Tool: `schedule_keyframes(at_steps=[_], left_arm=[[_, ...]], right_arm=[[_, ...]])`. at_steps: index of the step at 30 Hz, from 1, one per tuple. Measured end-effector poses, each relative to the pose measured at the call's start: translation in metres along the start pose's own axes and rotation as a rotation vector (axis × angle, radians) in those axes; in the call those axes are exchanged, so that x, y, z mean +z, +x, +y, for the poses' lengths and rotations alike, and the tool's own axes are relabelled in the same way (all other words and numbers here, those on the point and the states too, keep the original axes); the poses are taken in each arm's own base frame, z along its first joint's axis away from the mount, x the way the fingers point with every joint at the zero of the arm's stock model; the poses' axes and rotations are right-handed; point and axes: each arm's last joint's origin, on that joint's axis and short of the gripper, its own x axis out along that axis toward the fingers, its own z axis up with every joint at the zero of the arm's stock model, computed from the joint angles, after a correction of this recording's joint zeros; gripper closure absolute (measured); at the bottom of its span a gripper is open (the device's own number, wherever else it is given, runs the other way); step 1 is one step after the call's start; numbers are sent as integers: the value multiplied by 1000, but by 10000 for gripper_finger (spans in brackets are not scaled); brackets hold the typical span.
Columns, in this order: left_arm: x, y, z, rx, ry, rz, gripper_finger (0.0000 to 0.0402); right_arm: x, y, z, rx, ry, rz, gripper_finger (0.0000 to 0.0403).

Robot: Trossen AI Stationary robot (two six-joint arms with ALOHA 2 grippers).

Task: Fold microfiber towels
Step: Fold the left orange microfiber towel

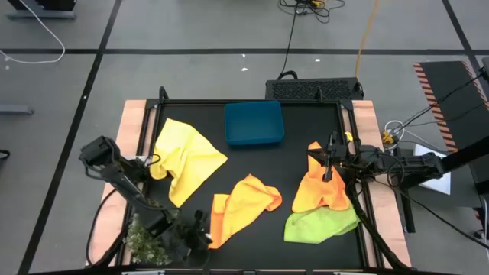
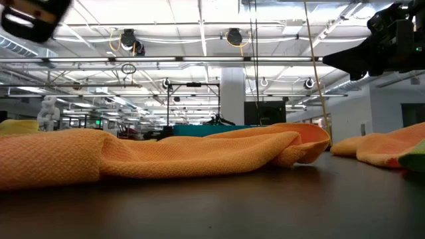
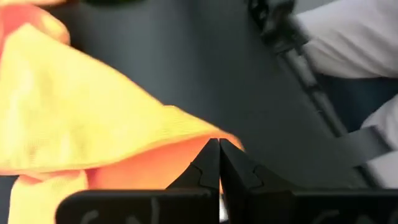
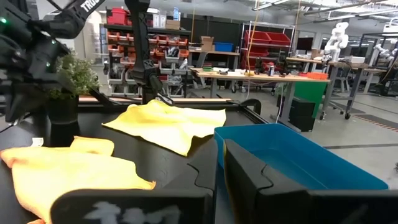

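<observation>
1. Lying spread on the black table (image 1: 294,164): four microfiber towels, none folded flat.
2. Resting crumpled at the table's left side: the yellow towel (image 1: 186,159), also showing in the right wrist view (image 4: 166,124) beyond the blue bin (image 4: 292,155).
3. Sitting at the table's far middle, just beside that yellow cloth: the blue bin (image 1: 254,123).
4. Lying bunched near the table's front middle: the middle orange towel (image 1: 243,205), filling the low view (image 2: 159,156) as a long rumpled ridge.
5. Hovering at the front left corner, right at that towel's near edge: the left gripper (image 1: 200,238), fingers pressed together (image 3: 219,163) with no cloth visibly between them.
6. Standing beside the left arm at the corner: the small green plant (image 1: 145,241).
7. Piling up at the right side: the right orange towel (image 1: 317,191), overlapping the lime green towel (image 1: 321,225) just in front of it.
8. Hanging above the right orange towel's far end: the right gripper (image 1: 328,156), fingers slightly open (image 4: 219,177), gripping nothing.
</observation>
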Motion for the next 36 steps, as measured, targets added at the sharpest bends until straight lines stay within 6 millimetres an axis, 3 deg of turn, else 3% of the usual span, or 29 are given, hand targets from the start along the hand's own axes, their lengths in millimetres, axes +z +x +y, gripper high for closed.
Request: schedule_keyframes(at_steps=[4, 11, 17, 24, 29, 36], left_arm=[[9, -5, 18, -7, 33, -6, 388], [23, -28, 71, 26, -100, 19, 335], [15, -11, 97, 41, -137, 127, 300], [0, 1, 104, 122, -64, 267, 277], [-10, 14, 91, 95, 105, 328, 262], [-22, 33, 88, 219, 180, 386, 224]], right_arm=[[0, 0, 0, 0, 0, 0, 387], [0, 0, 0, 0, 0, 0, 387], [0, 0, 0, 0, 0, 1, 387], [0, 0, 0, 1, 0, 0, 387], [0, 0, 0, 1, 0, 0, 387], [0, 0, 0, 1, 0, 0, 387]])
